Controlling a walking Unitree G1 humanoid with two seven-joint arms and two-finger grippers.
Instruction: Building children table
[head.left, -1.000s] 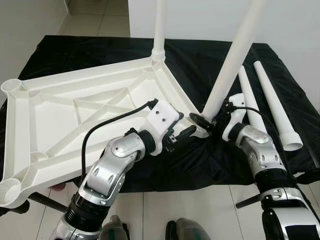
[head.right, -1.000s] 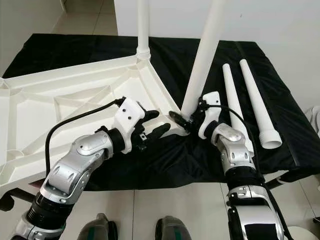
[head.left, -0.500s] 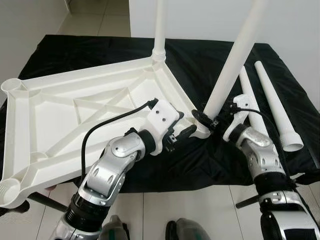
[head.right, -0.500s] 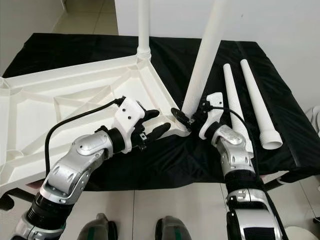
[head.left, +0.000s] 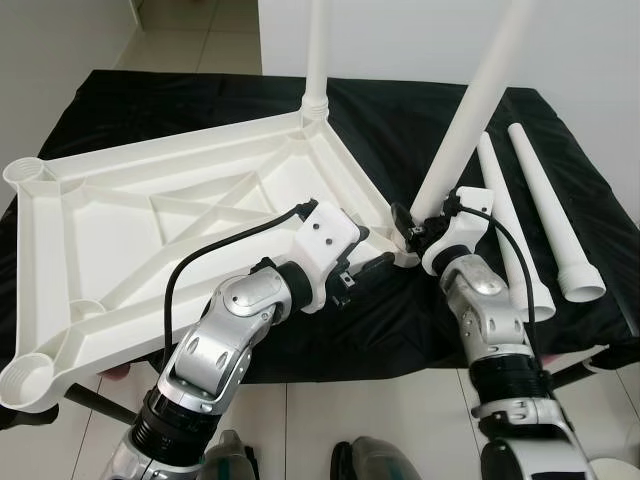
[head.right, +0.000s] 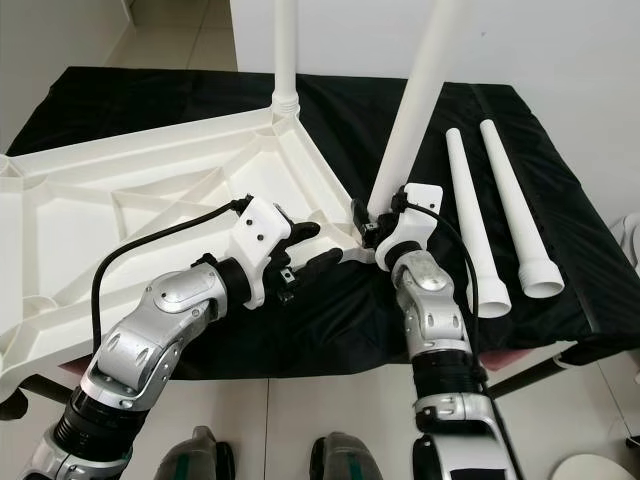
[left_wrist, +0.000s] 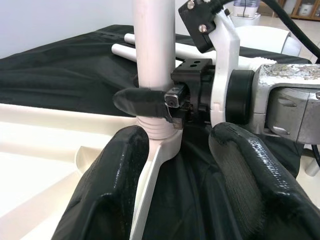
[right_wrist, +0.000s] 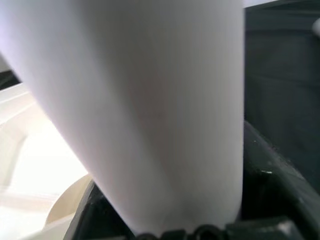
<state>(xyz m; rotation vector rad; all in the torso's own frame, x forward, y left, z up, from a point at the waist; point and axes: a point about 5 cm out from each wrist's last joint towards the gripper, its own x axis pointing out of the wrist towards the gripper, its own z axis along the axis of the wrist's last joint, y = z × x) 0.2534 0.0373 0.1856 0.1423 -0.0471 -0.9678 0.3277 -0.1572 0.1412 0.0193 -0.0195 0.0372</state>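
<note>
On a bench (head.left: 200, 95) draped in black cloth, a white plastic children's tabletop (head.left: 150, 230) lies upside down, its ribbed underside facing up and its near corner hanging past the bench's front edge. One white leg (head.left: 318, 60) stands upright in the far corner socket. A second leg (head.left: 470, 110) rises at a tilt from the corner socket (left_wrist: 167, 145) nearest the robot's right arm — its ridged lower end sits at the mouth of that socket, as the left wrist view shows.

The right end effector (head.left: 408, 226) is clamped on this second leg just above the socket, one black finger (left_wrist: 142, 101) wrapped across the front of the tube; the right wrist view has the pale tube pressed close between the dark fingers. The left end effector (head.left: 362, 270) sits just beside the same corner with its two black fingers (left_wrist: 112, 185) spread apart, straddling the thin edge of the tabletop's corner without gripping anything that can be made out; whether they touch the plastic cannot be told.

Two more loose legs (head.left: 545, 215) lie side by side on the black cloth to the robot's right, narrow ends pointing away and wider ends toward the front edge. Pale floor tiles show beyond the bench, and the robot's feet (head.left: 300, 462) show on the floor below.
</note>
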